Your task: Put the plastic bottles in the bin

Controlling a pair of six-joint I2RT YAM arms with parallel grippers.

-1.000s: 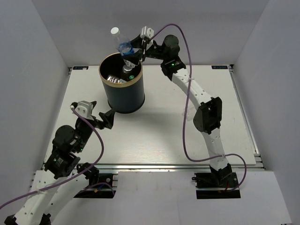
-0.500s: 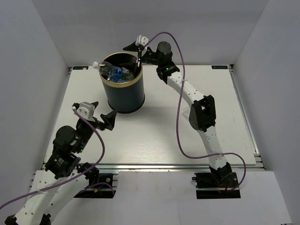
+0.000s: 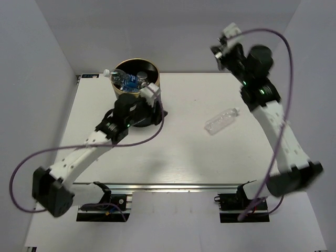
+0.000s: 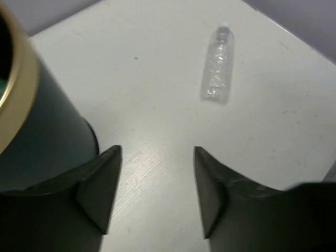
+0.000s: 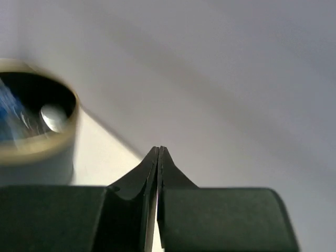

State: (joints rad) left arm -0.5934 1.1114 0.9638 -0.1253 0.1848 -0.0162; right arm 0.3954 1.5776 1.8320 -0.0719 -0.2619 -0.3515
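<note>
Left wrist, not right: tabletop bottle (image 4: 217, 65) (clear)

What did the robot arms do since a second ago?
The right pincer let its bottle drop into the bin, then swung away right, shut. The left pincer, open, reached forward beside the bin. The bin stayed put; one clear bottle lies on the table.
</note>
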